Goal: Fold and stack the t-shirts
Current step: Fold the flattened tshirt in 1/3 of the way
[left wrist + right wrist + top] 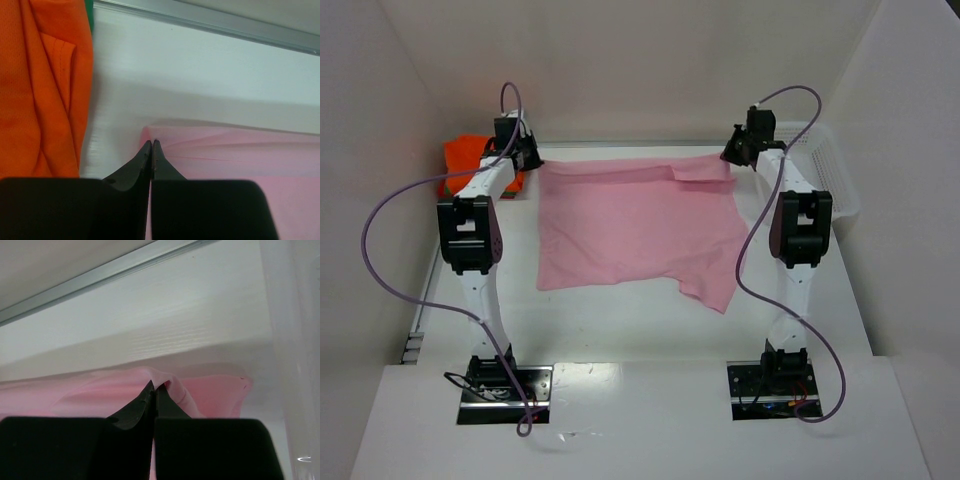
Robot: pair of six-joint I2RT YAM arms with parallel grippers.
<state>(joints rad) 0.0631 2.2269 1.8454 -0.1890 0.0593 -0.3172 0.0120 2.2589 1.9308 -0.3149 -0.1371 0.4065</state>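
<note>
- The likeliest failure is on your left side. The left gripper [151, 145] has its fingers clenched right at the far-left corner of the pink t-shirt [635, 225], with only the very edge of the cloth reaching the tips. With so thin a bite, any lift or pull toward you may let that corner slip out.
- I cannot say for certain from the left wrist view that cloth sits between those tips rather than just against them — treat that hold as doubtful.
- The right gripper [155, 387] is clamped on a bunched fold at the far-right corner, and pink cloth humps over the fingertips. It may be gripping a sleeve layer as well as the body, so the fold could come over doubled or crooked.
- If one corner holds and the other gives, the shirt swings round and the fold line skews.
- The orange t-shirt [40, 90] lies just beside the left fingers, with a green edge [90, 12] at its far corner — a sideways drift could snag it and drag it along.
- The white basket [840, 180] stands near the right gripper, so a wide swing there risks a knock.
- The pink t-shirt lies spread on the table [620, 330] between the two arms. Its far edge runs from one pair of fingers to the other, and its near-right part is rumpled and hangs lower than the rest.
</note>
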